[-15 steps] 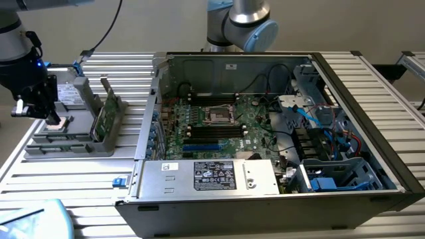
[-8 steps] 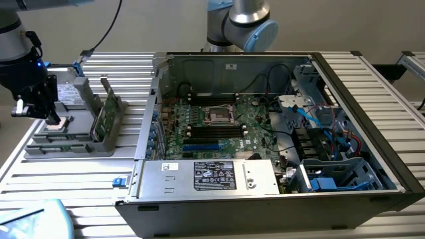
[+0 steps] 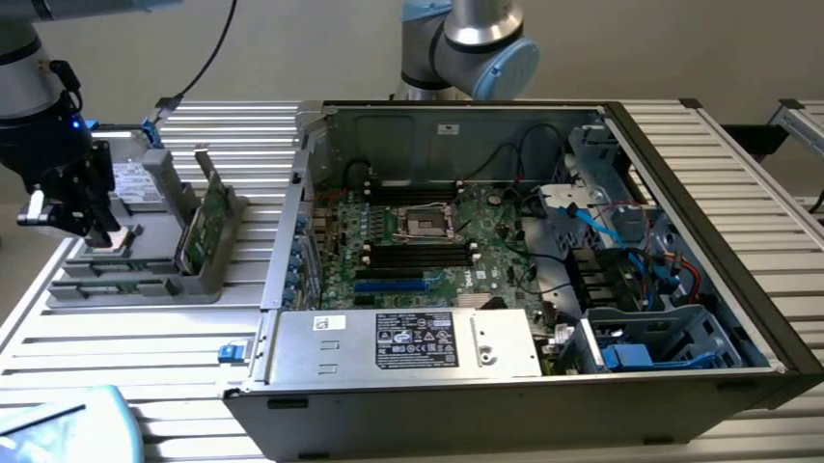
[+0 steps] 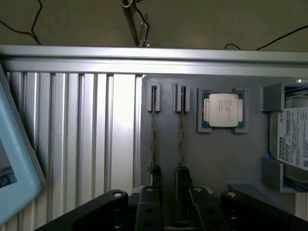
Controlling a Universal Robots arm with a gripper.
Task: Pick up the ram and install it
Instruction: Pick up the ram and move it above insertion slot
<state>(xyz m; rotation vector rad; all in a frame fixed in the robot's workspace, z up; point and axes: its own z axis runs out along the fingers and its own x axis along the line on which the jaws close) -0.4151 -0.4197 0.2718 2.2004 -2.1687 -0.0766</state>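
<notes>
- Table (image 3: 154, 386): ribbed aluminium slats, bare metal, matte silver.
- PC case (image 3: 451, 130): grey sheet-steel box on its side, side panel off, dark outer shell. It sits towards the exterior view's right.
- Power supply (image 3: 412, 342): flat galvanised box with a black label, along the case's near edge.
- Motherboard (image 3: 496, 207): green board with a square socket mid-board and dark long slots either side of it.
- Fixture tray (image 4: 221, 163): flat matte grey plastic with moulded pockets, on the table at the exterior view's left, beside the case.
- Green card with metal bracket (image 3: 206, 227): stands upright on edge in the tray, on the side towards the case.
- Hard drive (image 4: 293, 139): metal body with a white label, in an end pocket of the tray.
- Gripper (image 4: 170, 180): black, blocky, bolted linkage. Jaws apart, nothing between them. It hangs low over the tray.
- Processor chip (image 4: 224, 109): square, silver lid, green rim, flat in its own pocket.
- Ram (image 4: 153, 130): thin stick seen edge-on in a narrow tray slot, next to a second stick (image 4: 182, 130) in the parallel slot. The fingers overlap the near ends of both slots; can't tell if they touch.
</notes>
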